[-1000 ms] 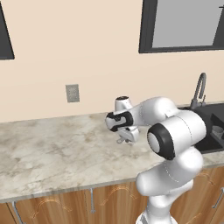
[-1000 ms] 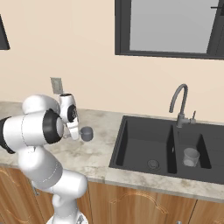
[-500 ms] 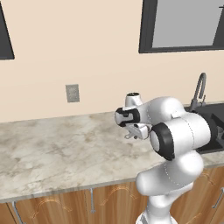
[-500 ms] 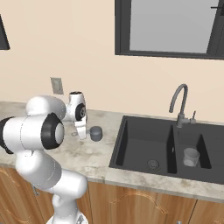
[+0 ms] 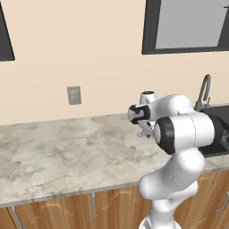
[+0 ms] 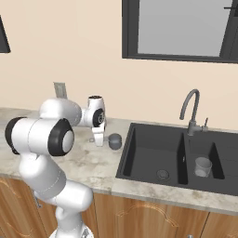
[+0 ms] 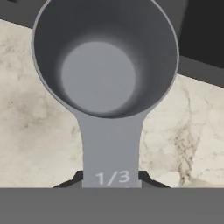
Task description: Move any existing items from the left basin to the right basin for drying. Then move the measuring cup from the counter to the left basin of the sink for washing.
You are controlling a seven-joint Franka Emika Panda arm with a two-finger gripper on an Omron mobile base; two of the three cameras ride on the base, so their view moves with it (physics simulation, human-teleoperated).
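Hand view: measuring cup (image 7: pixel 105 70) right in front of the camera, bowl up and open, handle running down toward the fingers (image 7: pixel 146 178). Handle stamped "1/3". Dark finger tips peek out on both sides of the handle end, tight against it, so they're pinching the handle. Marbled counter (image 7: pixel 30 131) lies below the cup, with the black sink edge across the top of that view.

Right base view: gripper (image 6: pixel 99 139) points down off the white wrist, measuring cup (image 6: pixel 114 141) held just beside it on the sink side, over the counter (image 6: pixel 88 165) and close to the left rim of the sink (image 6: pixel 186 186). Whether the cup touches the counter or sits just above it: cannot tell.

Left base view: gripper (image 5: pixel 144 132) is partly behind the arm's big elbow joint; the cup isn't legible there.

Further in: left basin (image 6: pixel 153 155) with its drain showing. Right basin (image 6: pixel 223 162) has the pale grey cup (image 6: pixel 202 167) standing upright on its floor, near the divider. Arched tap (image 6: pixel 191 111) behind the divider. Wall outlet (image 5: pixel 74 95) and dark-framed window (image 6: pixel 181 30) on the back wall.
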